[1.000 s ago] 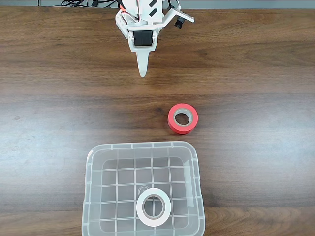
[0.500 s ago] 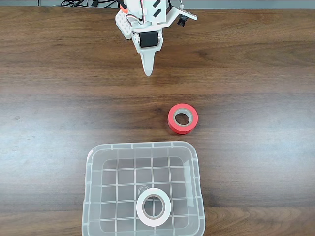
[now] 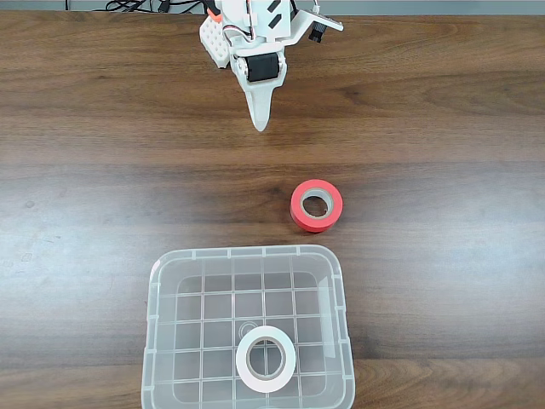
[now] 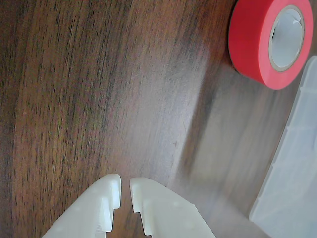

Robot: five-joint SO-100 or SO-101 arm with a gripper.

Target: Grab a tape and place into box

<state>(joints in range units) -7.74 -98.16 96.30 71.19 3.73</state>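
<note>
Fixed view: the small white ring-shaped tape roll (image 3: 266, 359) lies flat, hole upward, inside the clear plastic grid-bottomed box (image 3: 162, 281); the white two-finger gripper (image 3: 262, 125) is nearly closed, empty.

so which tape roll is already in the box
The white tape, lying flat on the grid bottom of the clear box. The red roll sits outside on the wooden table, beyond the box's far rim.
</note>
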